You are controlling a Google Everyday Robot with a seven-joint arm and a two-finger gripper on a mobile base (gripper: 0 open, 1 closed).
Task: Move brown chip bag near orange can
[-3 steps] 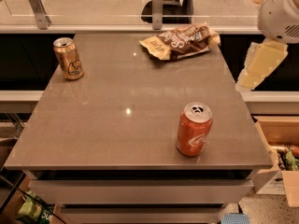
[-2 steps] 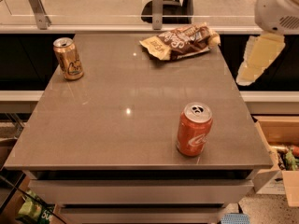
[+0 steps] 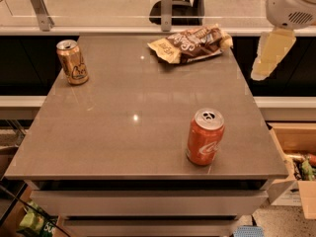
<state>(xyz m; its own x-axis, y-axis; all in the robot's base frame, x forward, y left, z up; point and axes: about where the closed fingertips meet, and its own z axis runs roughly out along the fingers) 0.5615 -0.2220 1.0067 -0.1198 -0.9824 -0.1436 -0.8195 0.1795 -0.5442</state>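
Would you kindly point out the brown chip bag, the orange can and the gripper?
brown chip bag (image 3: pixel 190 43): camera view, bag's middle.
orange can (image 3: pixel 72 63): camera view, side wall.
gripper (image 3: pixel 262 68): camera view, right of the bag, pale lower end.

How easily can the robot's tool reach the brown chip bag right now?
Probably easily, yes: the tool hangs just past the right edge of the table, close to the brown chip bag, with nothing standing between them.

one camera looks down across the table (image 3: pixel 148 107) from its near edge; gripper (image 3: pixel 264 65) at upper right.
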